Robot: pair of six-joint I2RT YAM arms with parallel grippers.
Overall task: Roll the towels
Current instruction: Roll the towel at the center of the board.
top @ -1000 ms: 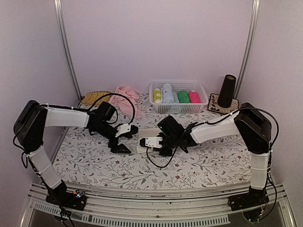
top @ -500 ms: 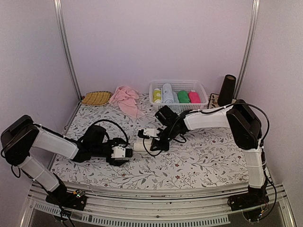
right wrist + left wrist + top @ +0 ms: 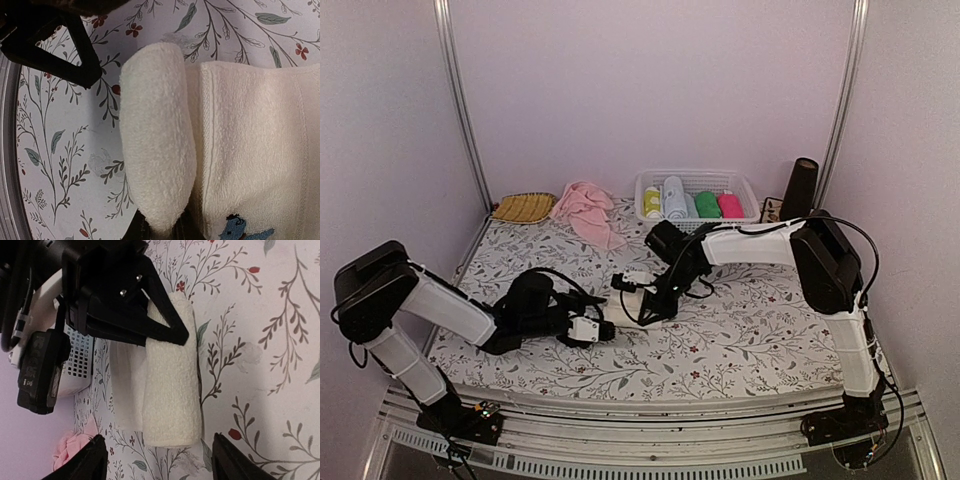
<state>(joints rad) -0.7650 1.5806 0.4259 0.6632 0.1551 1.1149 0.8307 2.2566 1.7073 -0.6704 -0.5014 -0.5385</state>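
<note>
Sliding right since a moment ago, my left end effector [image 3: 606, 329] sits fingers apart beside the cream towel [image 3: 170, 385], at centre. Right end effector [image 3: 177, 334] pinches its rolled edge. Floral bench [image 3: 750, 330], lilac walls [image 3: 650, 90]; pink towel [image 3: 585, 208] at back.

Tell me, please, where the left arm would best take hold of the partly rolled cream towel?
Probably the roll's free end, coming in along its length: the cream towel lies as a cylinder, the right gripper pinches its far end, and the left gripper's open fingers line up either side of this end.
</note>
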